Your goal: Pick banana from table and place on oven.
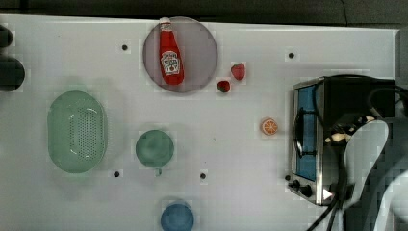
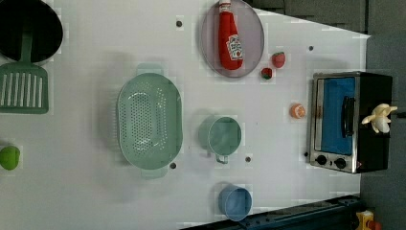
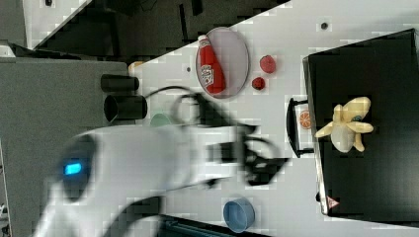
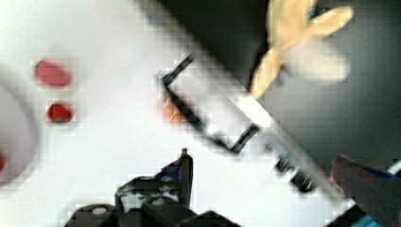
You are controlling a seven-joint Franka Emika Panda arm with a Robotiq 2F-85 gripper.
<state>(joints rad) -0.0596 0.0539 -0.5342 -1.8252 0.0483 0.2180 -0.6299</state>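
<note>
The banana (image 3: 346, 126), pale cream-yellow with its peel splayed, lies on the black top of the oven (image 3: 365, 187). It also shows at the oven's far edge in the left view (image 2: 380, 119) and on the dark top in the wrist view (image 4: 302, 42). My gripper (image 4: 274, 175) is open, its fingers wide apart with nothing between them, and it is clear of the banana. In the right view the blurred gripper (image 3: 274, 165) hangs over the white table (image 1: 231, 144), just off the oven's handle side. The white arm (image 1: 370, 159) covers part of the oven (image 1: 308, 139) in the top view.
An orange slice (image 1: 269, 126) lies in front of the oven door. A ketchup bottle (image 1: 171, 53) rests on a grey plate (image 1: 202, 48), with two strawberries (image 1: 237, 71) beside it. A green colander (image 1: 77, 131), a green cup (image 1: 154, 148) and a blue cup (image 1: 177, 216) stand further off.
</note>
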